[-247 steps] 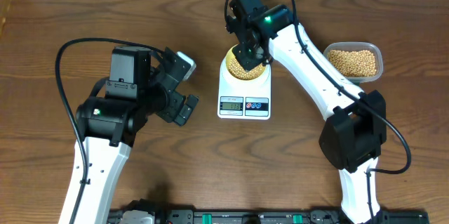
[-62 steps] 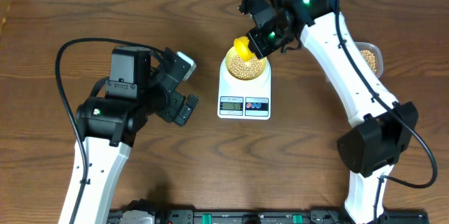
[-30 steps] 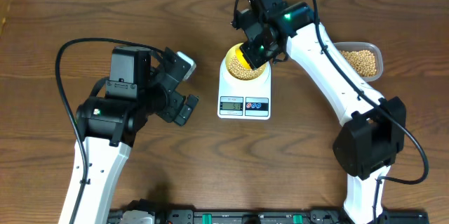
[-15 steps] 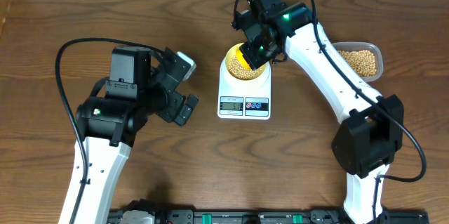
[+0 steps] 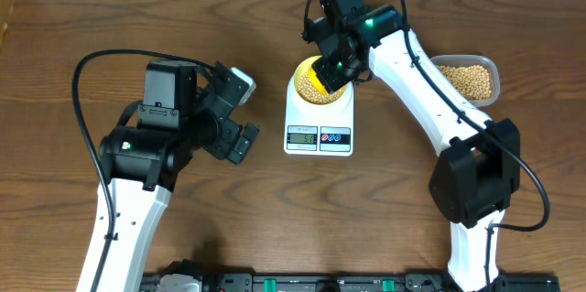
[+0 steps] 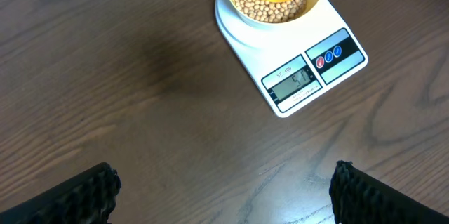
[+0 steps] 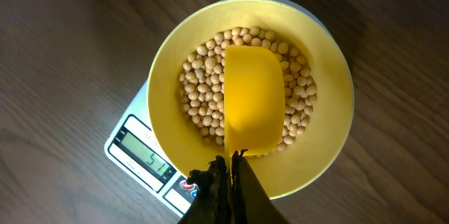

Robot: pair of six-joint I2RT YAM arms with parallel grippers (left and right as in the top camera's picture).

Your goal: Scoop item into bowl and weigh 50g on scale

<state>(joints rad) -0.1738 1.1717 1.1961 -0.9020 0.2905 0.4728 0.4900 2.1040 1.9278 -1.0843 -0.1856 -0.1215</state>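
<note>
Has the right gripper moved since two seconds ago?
Yes. The right gripper, with its yellow scoop, went left and toward the scale's display, over the bowl.

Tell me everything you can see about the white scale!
The scale is white and smooth like plastic, a rounded rectangle lying flat on the brown wooden table. Its front has a small grey display whose digits look like 51. Beside that are three round buttons, one red and two blue. A yellow bowl of tan beans sits on its top. Nothing else seems to touch it.
</note>
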